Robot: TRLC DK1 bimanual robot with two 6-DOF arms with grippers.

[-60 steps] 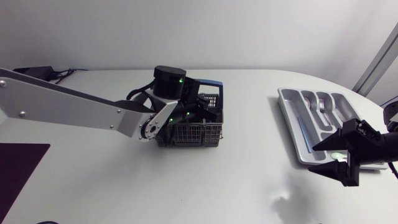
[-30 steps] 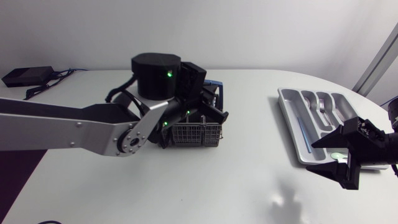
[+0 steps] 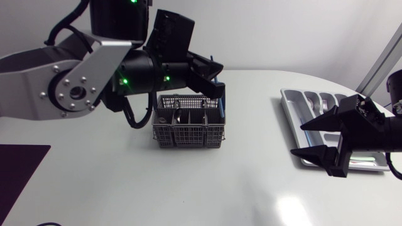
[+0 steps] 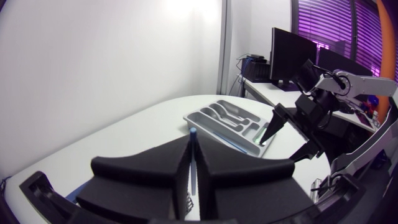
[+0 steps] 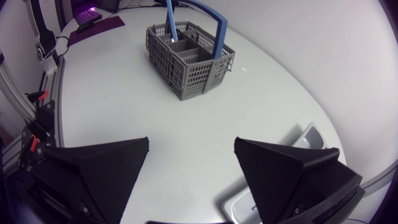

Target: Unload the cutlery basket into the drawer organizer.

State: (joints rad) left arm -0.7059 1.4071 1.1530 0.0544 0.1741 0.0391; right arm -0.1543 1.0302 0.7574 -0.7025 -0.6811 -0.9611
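Observation:
The grey wire cutlery basket (image 3: 188,129) stands mid-table, with cutlery still in its compartments. My left gripper (image 3: 212,76) hangs above the basket's far right corner, shut on a thin blue-handled utensil (image 4: 193,138) whose tip sticks up between the fingers. From the right wrist, this utensil (image 5: 169,17) reaches down into the basket (image 5: 189,62) beside its blue carry handle (image 5: 211,22). The grey drawer organizer (image 3: 290,103) lies at the right. My right gripper (image 3: 297,139) is open at the organizer's near left edge, nothing between its fingers (image 5: 106,168).
A fork (image 3: 325,107) lies in one organizer slot. A dark mat (image 3: 19,169) covers the front left corner. White tabletop stretches between basket and organizer. In the left wrist view the organizer (image 4: 211,121) and my right gripper (image 4: 280,148) lie ahead.
My left arm has risen out of the basket, lifting the blue-handled utensil with it. The right gripper has shifted a little left and up, still open.

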